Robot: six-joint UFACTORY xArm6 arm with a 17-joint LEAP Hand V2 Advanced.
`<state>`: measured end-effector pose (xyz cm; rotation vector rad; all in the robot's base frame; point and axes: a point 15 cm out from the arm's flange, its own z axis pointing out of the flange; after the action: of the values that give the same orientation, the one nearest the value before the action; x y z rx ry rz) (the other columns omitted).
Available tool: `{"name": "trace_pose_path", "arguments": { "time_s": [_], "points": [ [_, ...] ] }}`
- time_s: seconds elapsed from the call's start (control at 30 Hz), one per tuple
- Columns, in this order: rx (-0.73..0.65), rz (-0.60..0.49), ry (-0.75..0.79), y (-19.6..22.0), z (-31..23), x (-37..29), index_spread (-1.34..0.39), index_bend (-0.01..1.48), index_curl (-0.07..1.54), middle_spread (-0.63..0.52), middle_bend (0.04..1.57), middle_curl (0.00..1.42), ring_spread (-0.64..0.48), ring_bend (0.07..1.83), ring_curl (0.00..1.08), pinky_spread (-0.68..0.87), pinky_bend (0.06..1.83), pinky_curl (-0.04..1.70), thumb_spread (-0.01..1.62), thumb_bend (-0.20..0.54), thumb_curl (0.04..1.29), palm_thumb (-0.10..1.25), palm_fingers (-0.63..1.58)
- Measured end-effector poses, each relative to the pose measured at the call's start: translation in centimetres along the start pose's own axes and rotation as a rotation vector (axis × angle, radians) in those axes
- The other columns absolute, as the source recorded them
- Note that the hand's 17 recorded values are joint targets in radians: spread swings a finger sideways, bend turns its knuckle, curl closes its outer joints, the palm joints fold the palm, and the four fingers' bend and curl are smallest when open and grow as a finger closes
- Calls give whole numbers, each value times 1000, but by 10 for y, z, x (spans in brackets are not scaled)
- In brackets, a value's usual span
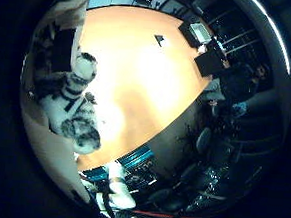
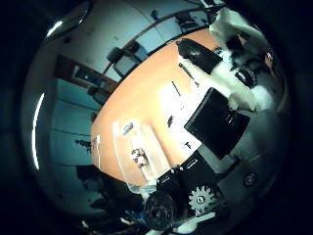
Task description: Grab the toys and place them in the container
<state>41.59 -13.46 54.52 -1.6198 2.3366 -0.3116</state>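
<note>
Hand held high over the orange desk, nothing in its grasp

Hand [image 1: 71,99] hangs well above the desk [image 1: 137,78], palm turned toward the desktop, so that both palm views take in a wide stretch of the orange surface. In the little finger side view the white and black fingers [image 1: 77,117] reach along one edge of the picture, loosely bent rather than curled tight, with bare desk showing beside them and nothing between them. In the thumb side view another white finger [image 2: 234,81] extends past a black block of the hand's body, and a geared part sits close to the camera. No toy is touched or pinched by any finger that shows; the fingers are relaxed and apart from everything on the desk.

Clear container [image 2: 134,159] stands on the desk near its edge, well apart from the fingers, on the thumb side of the palm. Inside it lie a few small toys [image 2: 139,156]; a bluish one [image 2: 127,129] rests near one end; their shapes are too small to tell. Several thin dark items [image 2: 176,89] are scattered on the desk between the container and the fingers, none touching the hand. A small dark object [image 1: 159,39] lies alone on the desk far beyond the fingertips in the little finger side view.
</note>
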Motion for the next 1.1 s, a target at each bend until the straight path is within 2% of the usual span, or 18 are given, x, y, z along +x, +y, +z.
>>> {"name": "trace_pose_path", "arguments": {
  "time_s": [0.23,0.53,0.9,1.03,1.1],
  "points": [
    [8,-148,-95,32,-21,-121,-198,1163,793,-138,1336,762,-248,1299,830,-210,1126,1106,1157,-11,557,1068,1102],
    [-7,-353,-189,97,-32,-259,-198,1163,791,-138,1336,760,-250,1298,841,-216,1114,1124,1139,-11,564,1067,1104],
    [-32,-536,-260,150,-27,-342,-198,1162,790,-138,1336,759,-252,1291,850,-222,1112,1139,1139,-13,566,1062,1105],
    [-10,-540,-278,147,-27,-352,-205,1140,786,-143,1313,757,-253,1287,843,-233,1102,1120,1171,-30,540,956,1087],
    [-8,-545,-288,144,-23,-357,-225,1024,760,-149,1257,737,-249,1260,799,-262,1047,1055,1183,-33,498,866,1049]
  ]
}}
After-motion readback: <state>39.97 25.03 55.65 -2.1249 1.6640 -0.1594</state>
